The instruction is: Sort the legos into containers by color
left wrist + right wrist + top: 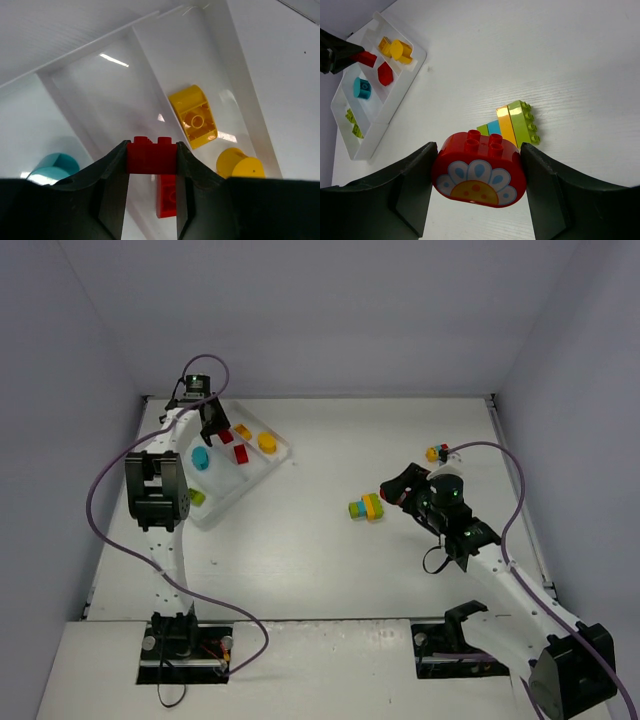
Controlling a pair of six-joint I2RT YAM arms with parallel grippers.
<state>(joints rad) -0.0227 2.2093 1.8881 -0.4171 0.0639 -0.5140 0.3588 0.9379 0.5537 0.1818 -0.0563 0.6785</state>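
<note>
Top view: your left gripper hangs over the white tray at far left. Your right gripper is beside a green, yellow and blue brick cluster on the table.

Left wrist: the jaws clamp a red brick above a second red brick. A yellow arched brick lies in the next compartment.

Right wrist: only here you see the jaws gripping a rounded red brick with a printed flower.

The white table carries a white tray at its far left, set askew to the table's edges. Near the middle lies a cluster of green, yellow and teal bricks. Well apart, toward the far right, sits a smaller clump of yellow, red and blue.
</note>
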